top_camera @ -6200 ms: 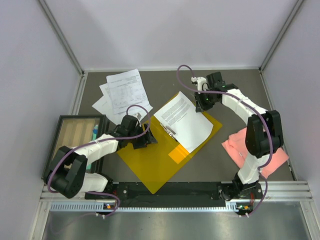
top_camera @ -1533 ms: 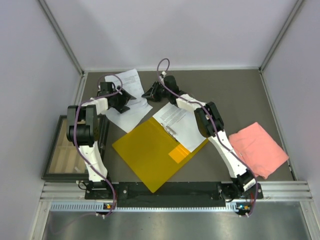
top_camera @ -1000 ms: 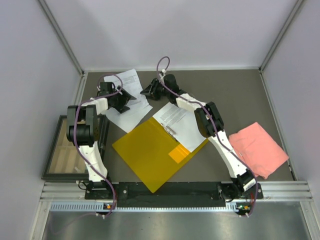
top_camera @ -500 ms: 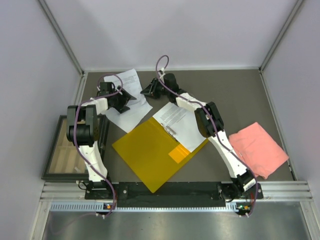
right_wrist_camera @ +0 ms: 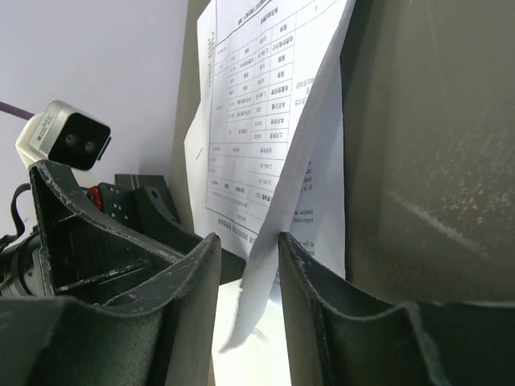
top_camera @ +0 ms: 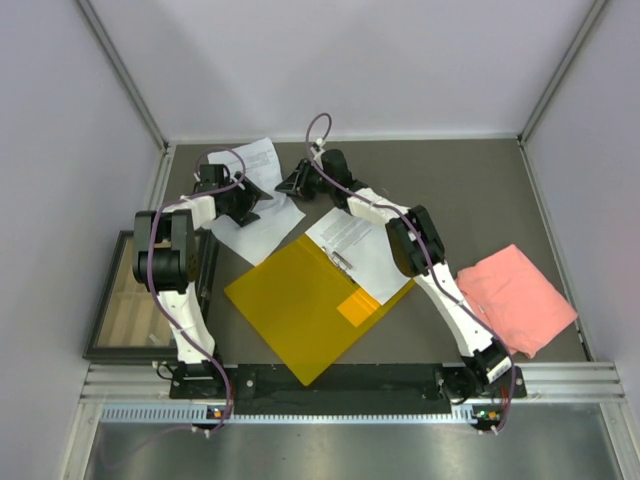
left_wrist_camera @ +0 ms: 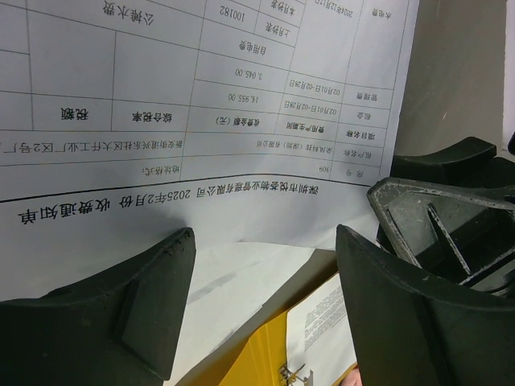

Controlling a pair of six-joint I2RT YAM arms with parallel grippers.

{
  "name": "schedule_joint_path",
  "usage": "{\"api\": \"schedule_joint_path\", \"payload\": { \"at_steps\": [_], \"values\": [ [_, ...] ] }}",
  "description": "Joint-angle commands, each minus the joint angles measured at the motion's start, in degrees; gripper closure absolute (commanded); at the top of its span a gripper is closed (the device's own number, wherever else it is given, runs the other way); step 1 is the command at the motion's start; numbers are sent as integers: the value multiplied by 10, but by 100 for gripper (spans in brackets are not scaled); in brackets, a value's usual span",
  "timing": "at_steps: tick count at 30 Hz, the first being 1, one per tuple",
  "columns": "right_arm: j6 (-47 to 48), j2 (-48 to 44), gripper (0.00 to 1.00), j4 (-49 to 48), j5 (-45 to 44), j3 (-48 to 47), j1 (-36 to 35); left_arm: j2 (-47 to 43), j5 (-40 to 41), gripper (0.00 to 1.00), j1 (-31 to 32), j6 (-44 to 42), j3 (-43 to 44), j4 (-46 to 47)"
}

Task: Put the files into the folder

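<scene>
Already one printed sheet lies on the right half of the open yellow folder, beside its metal clip, so the job looks partly done. What is left is the pile of loose sheets on the table at the far left, just beyond the folder's top corner, and both arms are reaching over it. The left gripper hangs low over the pile with its fingers spread wide and nothing between them; its wrist camera shows printed paper and the folder's edge with its clip below the gap. The right gripper is at the pile's right edge. In its own view, the edge of one sheet curls up off the table and runs between the two fingers, which stand close together. A little gap shows beside the paper, so I cannot tell whether the sheet is truly pinched or only caught there. If the hold is good, that sheet has yet to be carried over and laid on the one in the folder, and the others after it. The cover is not yet closed. A pink cloth lies well off to the right, out of the way.
</scene>
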State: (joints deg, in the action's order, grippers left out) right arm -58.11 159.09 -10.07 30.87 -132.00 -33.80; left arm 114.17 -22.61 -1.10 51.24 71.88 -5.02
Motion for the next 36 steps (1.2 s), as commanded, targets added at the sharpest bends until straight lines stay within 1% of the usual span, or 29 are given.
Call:
{"api": "schedule_joint_path", "payload": {
  "at_steps": [1, 6, 9, 12, 13, 14, 17, 20, 24, 25, 27, 28, 30, 31, 33, 34, 35, 36],
  "values": [
    [14, 12, 66, -10, -15, -2, -12, 0, -5, 24, 0, -10, 3, -4],
    [17, 18, 73, -2, -21, -3, -13, -26, -16, 24, 2, -15, 5, -2],
    [14, 21, 79, 1, -23, -5, -14, -59, -20, 24, 6, -30, 19, -16],
    [11, 18, 89, 8, -24, -13, -13, -104, -19, 24, 9, -55, 48, -53],
    [10, 15, 96, 9, -26, -14, -14, -131, -21, 24, 12, -61, 56, -67],
    [9, 8, 99, 12, -26, -19, -14, -147, -23, 23, 26, -66, 69, -85],
    [12, -10, 100, 24, -26, -25, -18, -214, -23, 23, 36, -95, 88, -132],
    [21, -48, 100, 36, -23, -25, -20, -287, -24, 22, 37, -125, 90, -165],
    [33, -121, 100, 65, -21, -17, -21, -378, -36, 20, 37, -155, 71, -224],
    [34, -154, 100, 74, -19, -12, -21, -412, -38, 20, 37, -157, 64, -228],
    [33, -193, 100, 83, -13, 3, -21, -446, -52, 19, 37, -156, 33, -235],
    [32, -236, 100, 88, -6, 11, -21, -477, -56, 19, 37, -154, 20, -238],
    [29, -278, 100, 118, 2, 45, -21, -506, -67, 18, 37, -146, -16, -237],
    [29, -303, 100, 128, 22, 59, -17, -528, -71, 18, 37, -143, -29, -236],
    [21, -369, 100, 146, 48, 122, -9, -546, -83, 18, 37, -133, -60, -230],
    [20, -392, 100, 147, 77, 153, -1, -558, -88, 18, 37, -129, -71, -227],
    [27, -446, 100, 149, 89, 224, 6, -562, -94, 18, 37, -125, -88, -221],
    [42, -473, 100, 158, 100, 261, 9, -568, -103, 18, 37, -119, -96, -216]
  ]
}}
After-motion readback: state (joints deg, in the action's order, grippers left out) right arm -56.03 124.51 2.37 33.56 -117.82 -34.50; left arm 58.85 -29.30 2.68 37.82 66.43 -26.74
